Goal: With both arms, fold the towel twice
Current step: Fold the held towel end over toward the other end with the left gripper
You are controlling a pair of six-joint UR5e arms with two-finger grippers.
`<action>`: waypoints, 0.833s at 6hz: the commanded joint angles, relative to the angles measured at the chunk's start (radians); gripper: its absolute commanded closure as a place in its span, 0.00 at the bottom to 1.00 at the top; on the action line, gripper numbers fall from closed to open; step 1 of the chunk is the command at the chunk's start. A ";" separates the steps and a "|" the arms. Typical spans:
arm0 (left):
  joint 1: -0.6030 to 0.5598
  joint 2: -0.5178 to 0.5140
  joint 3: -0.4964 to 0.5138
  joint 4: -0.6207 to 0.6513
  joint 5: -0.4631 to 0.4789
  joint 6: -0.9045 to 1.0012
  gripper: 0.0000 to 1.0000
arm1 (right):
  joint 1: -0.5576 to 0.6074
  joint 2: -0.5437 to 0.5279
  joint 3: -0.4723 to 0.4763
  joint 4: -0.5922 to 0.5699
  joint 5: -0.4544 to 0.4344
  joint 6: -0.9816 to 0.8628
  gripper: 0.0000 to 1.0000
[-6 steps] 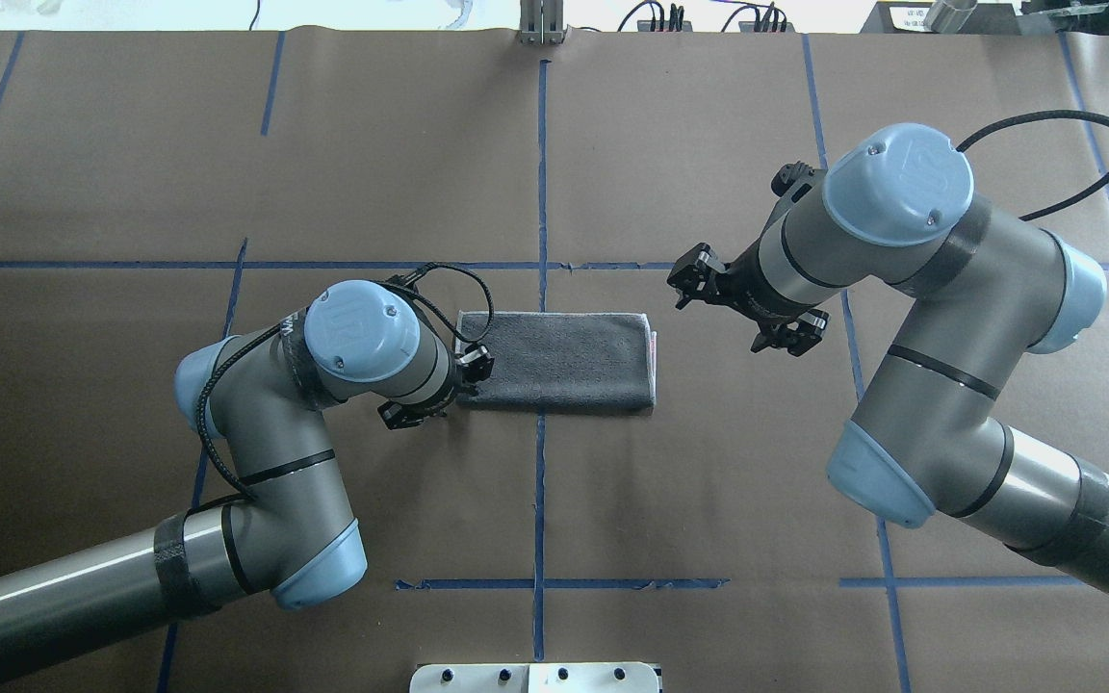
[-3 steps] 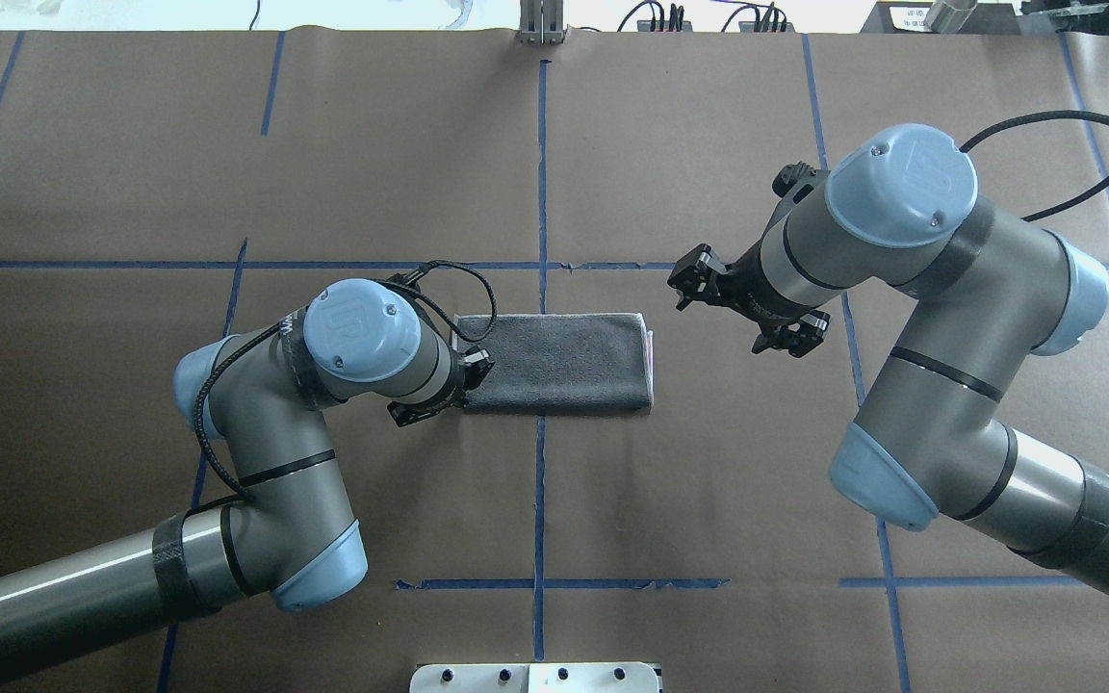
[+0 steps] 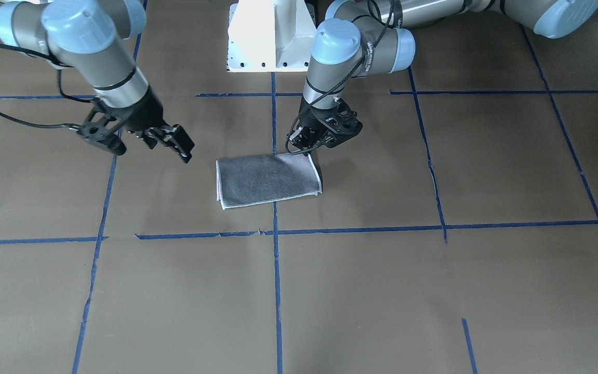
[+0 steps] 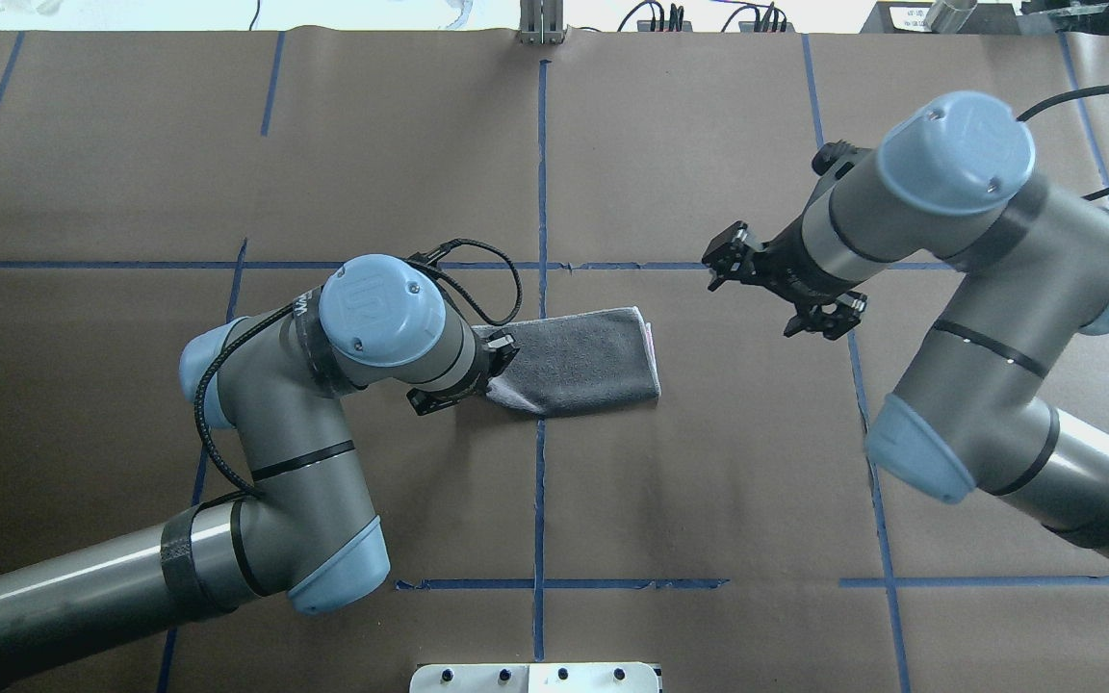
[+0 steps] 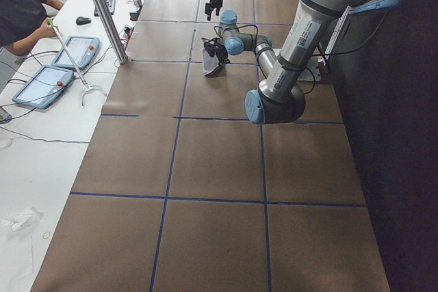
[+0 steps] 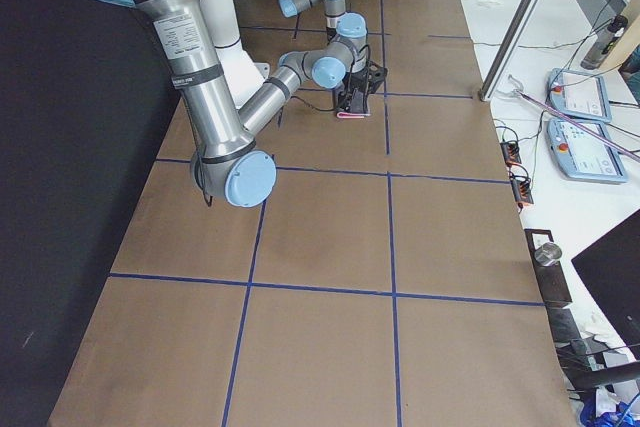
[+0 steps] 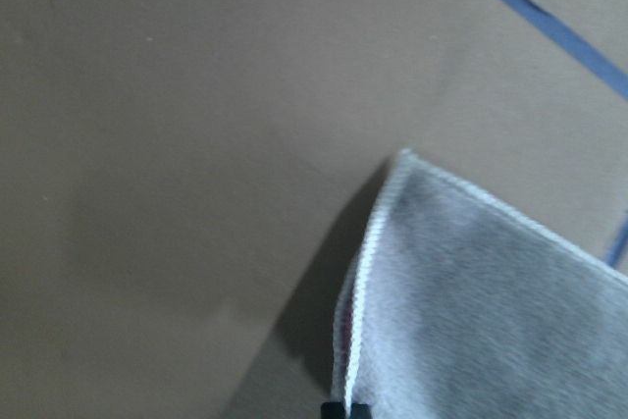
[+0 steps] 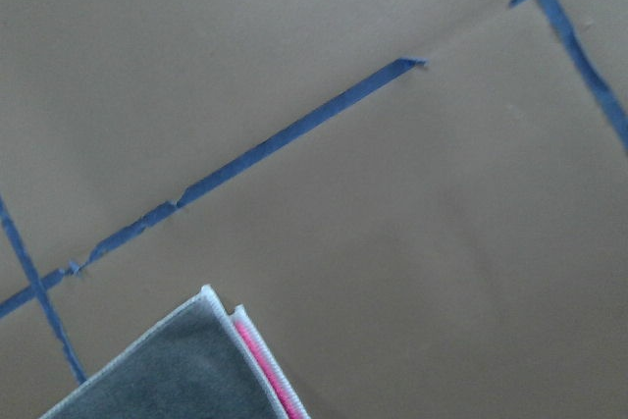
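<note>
The towel [image 4: 579, 361] lies folded once near the table's middle, grey face up, with a pink strip at its right edge. It also shows in the front view [image 3: 265, 179]. My left gripper [image 4: 489, 373] is shut on the towel's left end and holds that end a little above the table; in the front view [image 3: 307, 148] the corner curls up to it. The left wrist view shows the whitish hem [image 7: 365, 272] running to the fingertips. My right gripper [image 4: 752, 303] is open and empty, raised to the right of the towel, apart from it. The right wrist view shows the towel's corner [image 8: 186, 370].
Brown paper with blue tape lines [image 4: 542, 173] covers the table. The white pedestal base [image 3: 273, 36] stands at the robot's edge. Beside the table, a side bench carries tablets [image 5: 41, 87], and a person [image 5: 20, 11] stands there.
My left gripper has lifted the towel's left end and carried it a little to the right. My right arm has drawn back to the right and farther from the towel.
</note>
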 commanded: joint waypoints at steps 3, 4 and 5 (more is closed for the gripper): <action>0.051 -0.248 0.216 -0.011 0.096 0.068 0.99 | 0.239 -0.204 0.046 0.000 0.211 -0.342 0.00; 0.082 -0.319 0.286 -0.015 0.160 0.068 0.99 | 0.245 -0.224 0.051 0.003 0.211 -0.346 0.00; 0.082 -0.344 0.322 -0.021 0.161 0.068 0.99 | 0.245 -0.229 0.052 0.003 0.211 -0.347 0.00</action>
